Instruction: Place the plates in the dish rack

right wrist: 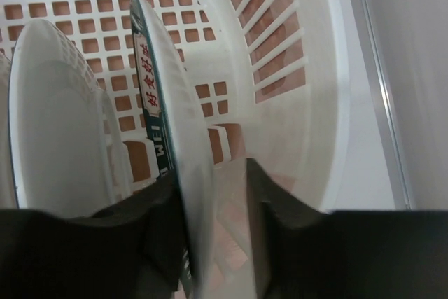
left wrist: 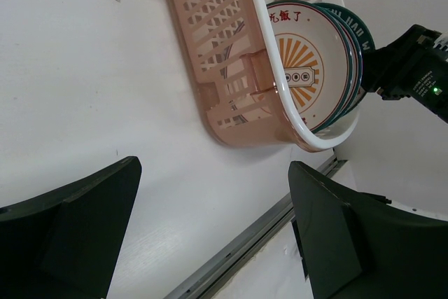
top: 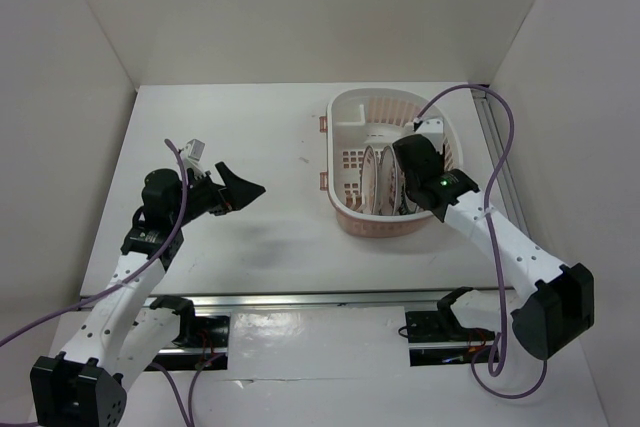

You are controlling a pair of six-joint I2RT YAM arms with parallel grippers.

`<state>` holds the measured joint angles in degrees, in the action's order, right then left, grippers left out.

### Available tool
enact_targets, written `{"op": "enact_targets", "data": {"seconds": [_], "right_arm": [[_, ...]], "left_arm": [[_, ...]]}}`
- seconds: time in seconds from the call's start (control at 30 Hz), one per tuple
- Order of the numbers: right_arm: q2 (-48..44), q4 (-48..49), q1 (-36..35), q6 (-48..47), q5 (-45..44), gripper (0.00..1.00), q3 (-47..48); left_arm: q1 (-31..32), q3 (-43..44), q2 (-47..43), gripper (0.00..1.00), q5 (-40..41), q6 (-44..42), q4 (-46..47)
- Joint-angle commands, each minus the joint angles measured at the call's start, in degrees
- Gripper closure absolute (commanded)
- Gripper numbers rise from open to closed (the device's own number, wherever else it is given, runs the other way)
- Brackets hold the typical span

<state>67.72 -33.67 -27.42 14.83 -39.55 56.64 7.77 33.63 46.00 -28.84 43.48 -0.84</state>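
The dish rack (top: 390, 94) stands at the table's right, white with a peach-pink base. Plates (top: 375, 182) stand on edge inside it. The left wrist view shows the orange sunburst plate (left wrist: 308, 68) in front and the green-rimmed plate (left wrist: 357, 29) behind. My right gripper (top: 408, 182) reaches into the rack. Its jaws straddle the green-rimmed plate (right wrist: 168, 103): the plate leans on the left finger and a gap shows before the right finger. A plain white plate back (right wrist: 56, 117) stands to its left. My left gripper (top: 250, 189) hovers open and empty left of the rack.
A metal rail (top: 300, 299) runs along the table's near edge. White walls enclose the table on three sides. A purple cable (top: 505, 147) loops over the rack's right side. The rack's slotted wall (right wrist: 294, 47) is close to my right fingers.
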Motion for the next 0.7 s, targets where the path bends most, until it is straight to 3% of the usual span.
{"op": "enact_targets", "data": {"seconds": [0.0,0.07,0.27,0.4,0.67], "right_arm": [[-1.37,1.59,0.35,1.43,-0.44,0.54,-0.48],[-1.37,1.59,0.35,1.43,-0.96,0.43,-0.48],[-0.84,0.28,0.35,2.57,-1.58,0.29,0.92],[-0.84,-3.85,0.35,4.5,-2.89,0.0,5.56],[-2.68,-16.41,-2.1,8.9,-9.14,0.0,17.09]], "left_arm": [[0.23,1.09,-0.82,0.0,-1.22,-1.3,2.07],[0.23,1.09,-0.82,0.0,-1.22,-1.3,2.07],[0.23,1.09,-0.82,0.0,-1.22,-1.3,2.07],[0.23,1.61,-0.29,0.0,-1.22,-1.3,2.07],[0.23,2.85,1.28,0.0,0.01,-1.3,0.31]]}}
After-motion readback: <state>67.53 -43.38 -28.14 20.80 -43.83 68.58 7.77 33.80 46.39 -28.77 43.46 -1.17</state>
